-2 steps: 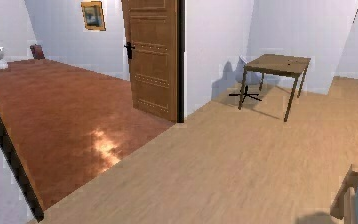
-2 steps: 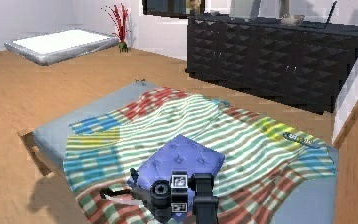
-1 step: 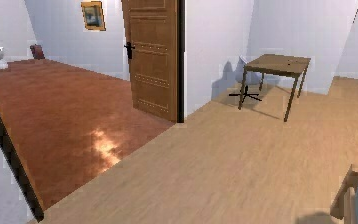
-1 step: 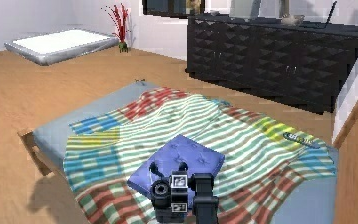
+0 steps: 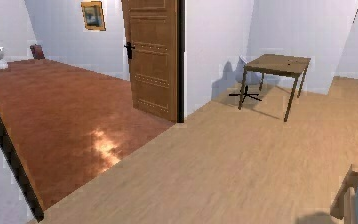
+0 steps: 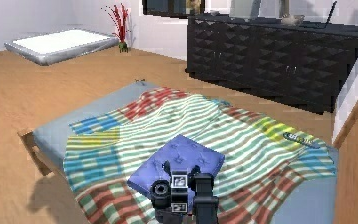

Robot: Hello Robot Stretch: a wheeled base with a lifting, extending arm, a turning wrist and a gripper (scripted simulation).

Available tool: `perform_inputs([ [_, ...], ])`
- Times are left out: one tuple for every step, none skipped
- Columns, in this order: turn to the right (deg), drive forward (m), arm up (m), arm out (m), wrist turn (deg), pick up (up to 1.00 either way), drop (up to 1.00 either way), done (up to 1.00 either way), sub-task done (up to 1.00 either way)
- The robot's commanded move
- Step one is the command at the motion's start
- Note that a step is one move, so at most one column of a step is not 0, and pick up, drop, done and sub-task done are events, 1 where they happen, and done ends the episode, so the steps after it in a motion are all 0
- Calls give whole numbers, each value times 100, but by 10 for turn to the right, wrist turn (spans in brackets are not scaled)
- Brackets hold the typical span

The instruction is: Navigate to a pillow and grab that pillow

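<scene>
Arm side view: blue pillow (image 6: 190, 158) lies flat on the striped blanket (image 6: 242, 140) on the bed (image 6: 55, 130), near middle. The arm (image 6: 203, 208) comes up from the near edge. The fingers (image 6: 171, 193) are at the pillow's near end; can't tell if they're over it or touching it, or whether they hold anything. Dark dresser (image 6: 267, 55) far right. Forward view: wooden door (image 5: 152, 55) left of middle, corner of the bed far right.

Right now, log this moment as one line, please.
gripper: by blue pillow, hold unclear | pillow: lying on striped blanket | ahead: wooden door, small table
</scene>
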Motion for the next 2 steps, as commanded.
perform_inputs([
  [0,0,-30,0,0,0,0,0,0],
  [0,0,0,0,0,100,0,0,0],
])
